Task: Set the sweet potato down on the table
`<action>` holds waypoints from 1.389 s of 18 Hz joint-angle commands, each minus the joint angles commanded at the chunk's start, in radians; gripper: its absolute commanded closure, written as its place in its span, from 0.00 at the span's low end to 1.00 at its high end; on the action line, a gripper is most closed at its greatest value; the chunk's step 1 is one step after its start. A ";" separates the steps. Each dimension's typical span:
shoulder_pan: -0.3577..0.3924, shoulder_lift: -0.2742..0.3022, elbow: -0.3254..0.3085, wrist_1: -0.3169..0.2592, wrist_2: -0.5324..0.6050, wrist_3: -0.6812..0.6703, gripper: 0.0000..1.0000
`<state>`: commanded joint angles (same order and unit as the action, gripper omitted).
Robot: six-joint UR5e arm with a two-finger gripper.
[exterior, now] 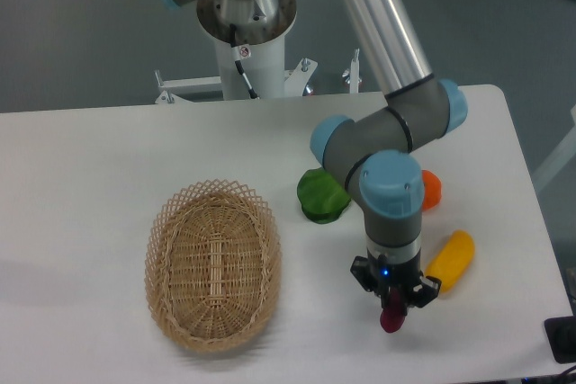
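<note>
The sweet potato [391,319] is a small dark magenta tuber; only its lower end shows, hanging from my gripper [393,308]. The gripper points straight down and is shut on it, right of the wicker basket and low over the white table [90,168]. I cannot tell whether the tuber's tip touches the tabletop. The arm's wrist hides the upper part of the tuber.
An oval wicker basket [214,263] lies left of the gripper. A yellow-orange oblong vegetable [450,261] lies just right of the gripper. A green object [321,195] and an orange round fruit [431,190] sit behind the arm. The table's right edge is near.
</note>
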<state>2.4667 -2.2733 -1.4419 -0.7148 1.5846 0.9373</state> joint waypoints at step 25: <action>0.041 0.184 0.123 -0.243 0.038 0.165 0.00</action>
<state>2.5079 -2.0894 -1.3193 -0.9583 1.6230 1.1027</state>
